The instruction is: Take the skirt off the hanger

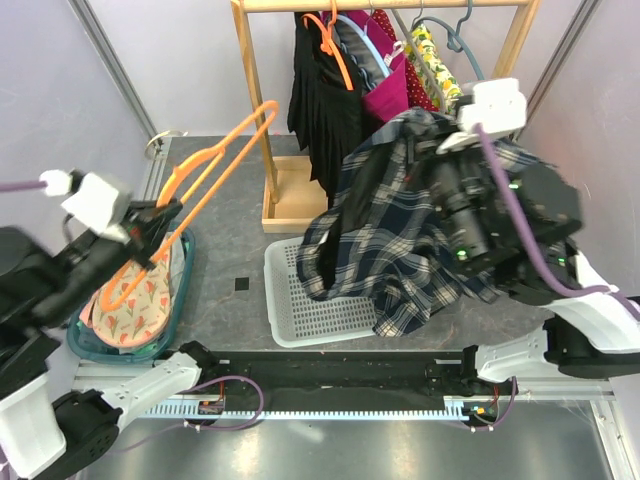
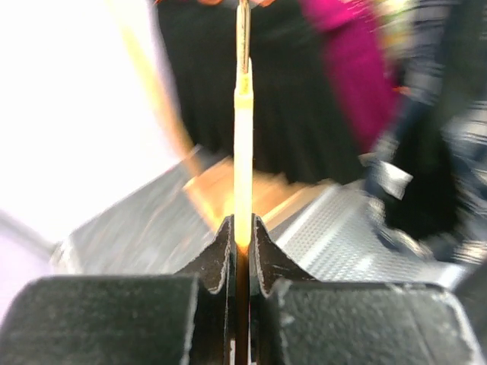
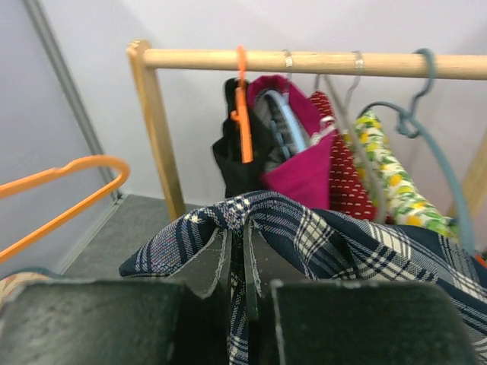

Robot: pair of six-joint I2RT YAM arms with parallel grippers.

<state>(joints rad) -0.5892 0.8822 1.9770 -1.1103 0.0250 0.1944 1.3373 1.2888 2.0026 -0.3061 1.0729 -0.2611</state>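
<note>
Orange hanger [image 1: 215, 165] in the left tool [image 2: 242, 228], plaid skirt [image 1: 390, 250] in the right tool [image 3: 237, 236], the two well apart.
At the left, the left tool is clamped on the hanger, holding it tilted above a teal basket [image 1: 186, 268] with a floral garment [image 1: 135, 305] in it. At the centre a white basket [image 1: 300, 310] sits on the desk [image 1: 230, 240]; the skirt hangs over it, pinched in the closed right tool, before the wooden rack [image 3: 319, 62].
</note>
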